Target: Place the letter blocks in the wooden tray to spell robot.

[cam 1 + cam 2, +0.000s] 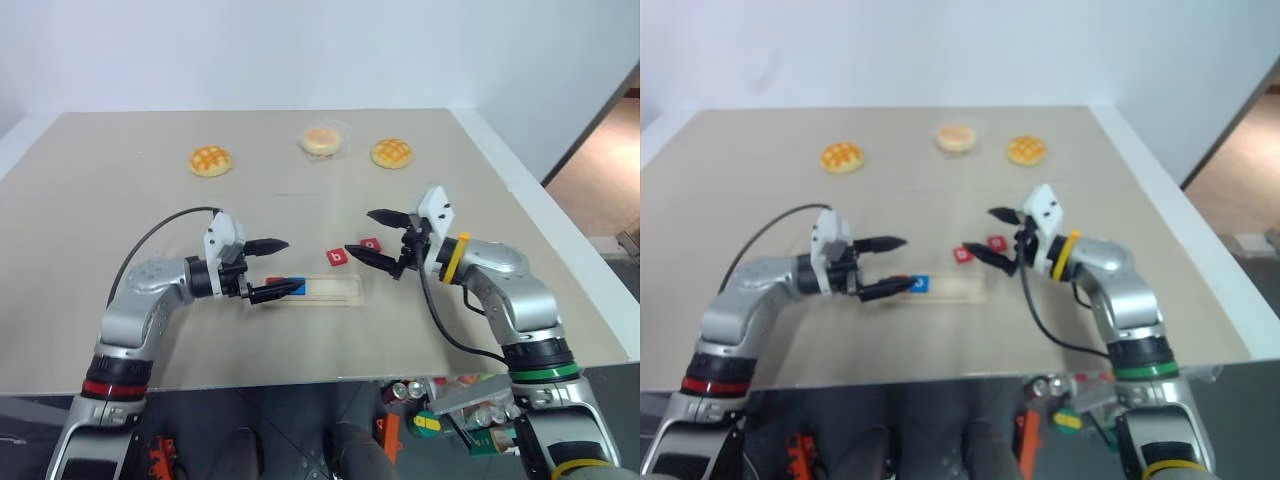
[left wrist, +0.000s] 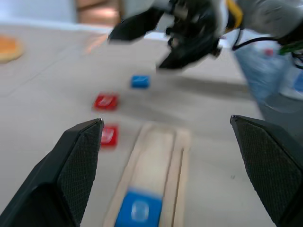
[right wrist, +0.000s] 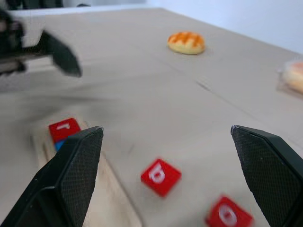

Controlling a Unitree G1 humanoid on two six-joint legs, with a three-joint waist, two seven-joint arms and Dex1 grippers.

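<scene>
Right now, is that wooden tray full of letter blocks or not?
Not full. The wooden tray holds a red r block and a blue block at one end; the rest of its groove is bare.

White "r" on red block (image 3: 65, 128)

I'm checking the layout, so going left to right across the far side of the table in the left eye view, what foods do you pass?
Waffle-patterned bun → round bun in a clear plastic wrapper → second waffle-patterned bun.
</scene>
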